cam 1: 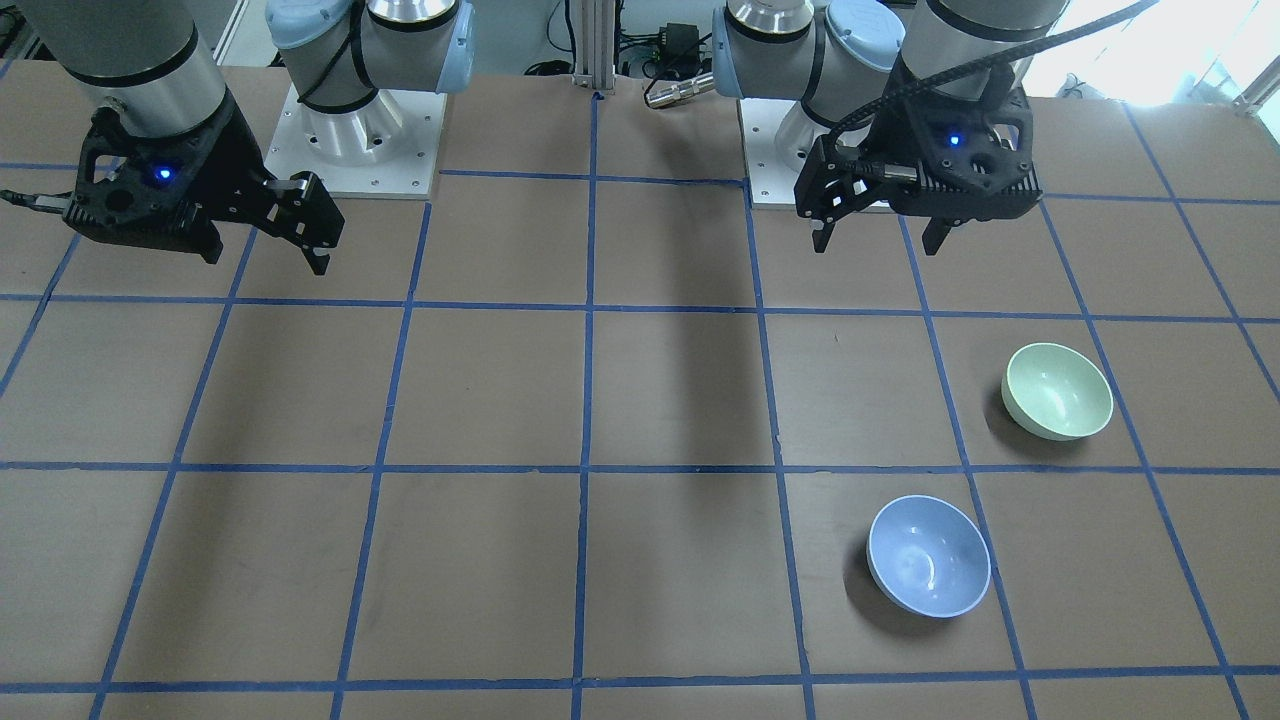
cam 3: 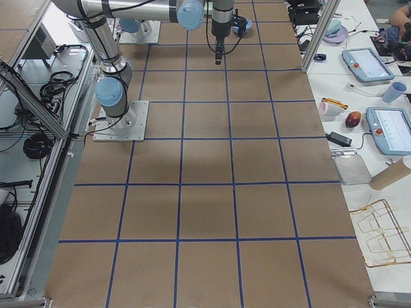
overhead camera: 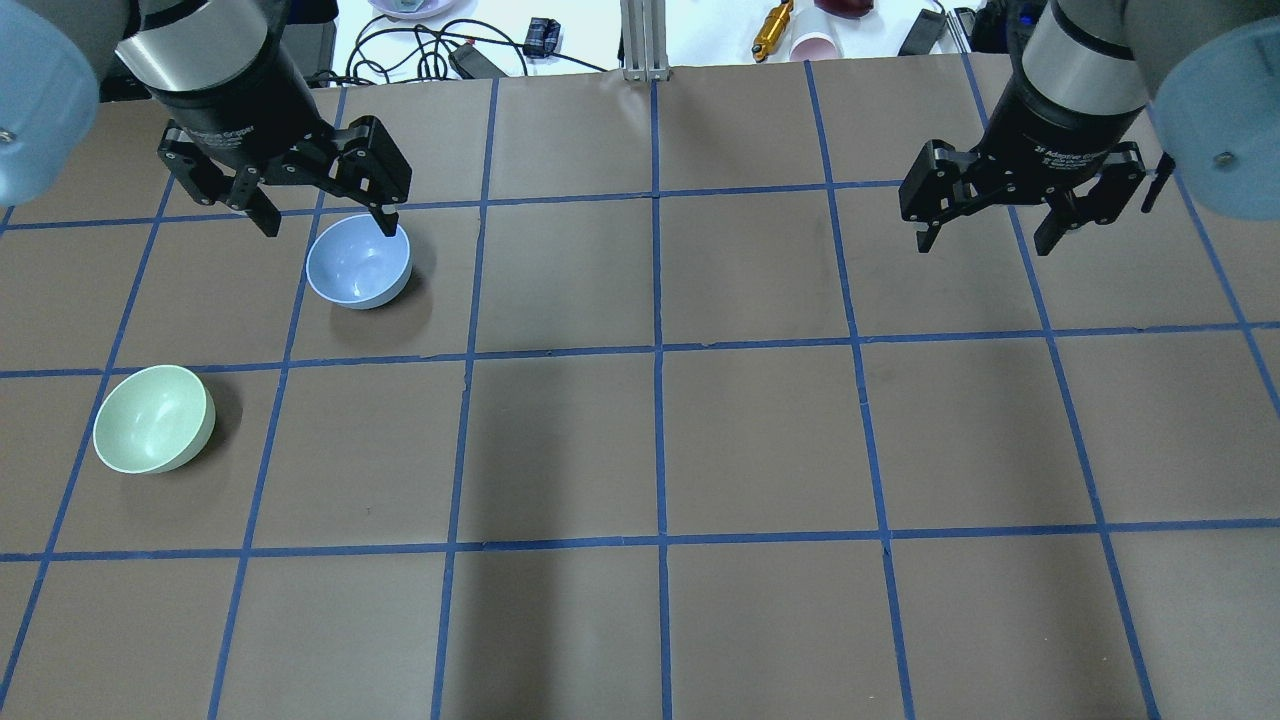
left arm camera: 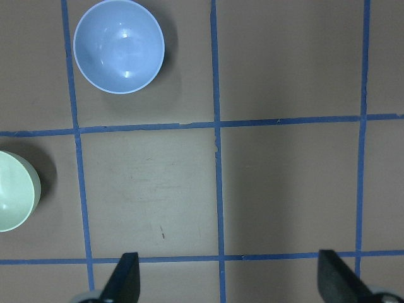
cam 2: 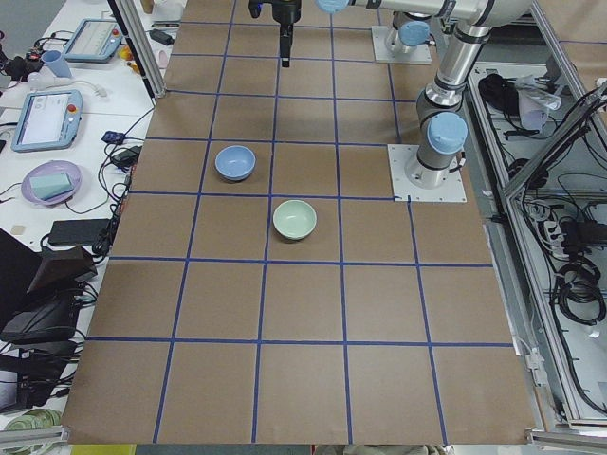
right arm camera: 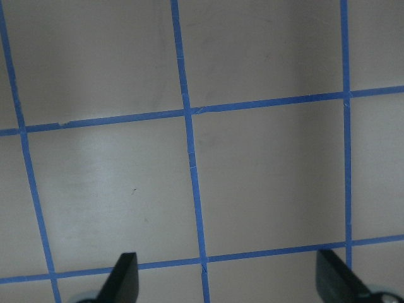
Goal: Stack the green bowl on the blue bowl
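Note:
The green bowl (cam 1: 1057, 391) sits upright on the brown table on my left side; it also shows in the overhead view (overhead camera: 153, 419) and at the left edge of the left wrist view (left arm camera: 12, 191). The blue bowl (cam 1: 928, 556) stands upright one grid square away, apart from it (overhead camera: 358, 261) (left arm camera: 118, 46). My left gripper (overhead camera: 328, 225) is open and empty, held above the table near the bowls (cam 1: 880, 240) (left arm camera: 230, 281). My right gripper (overhead camera: 985, 245) is open and empty over bare table on the other side (right arm camera: 227, 281).
The table carries a blue tape grid (overhead camera: 657, 350). Both arm bases (cam 1: 355, 140) (cam 1: 800, 150) stand at the robot's edge. Cables and small items (overhead camera: 775, 30) lie beyond the far edge. Side tables with tablets (cam 2: 47, 118) flank the table's far side.

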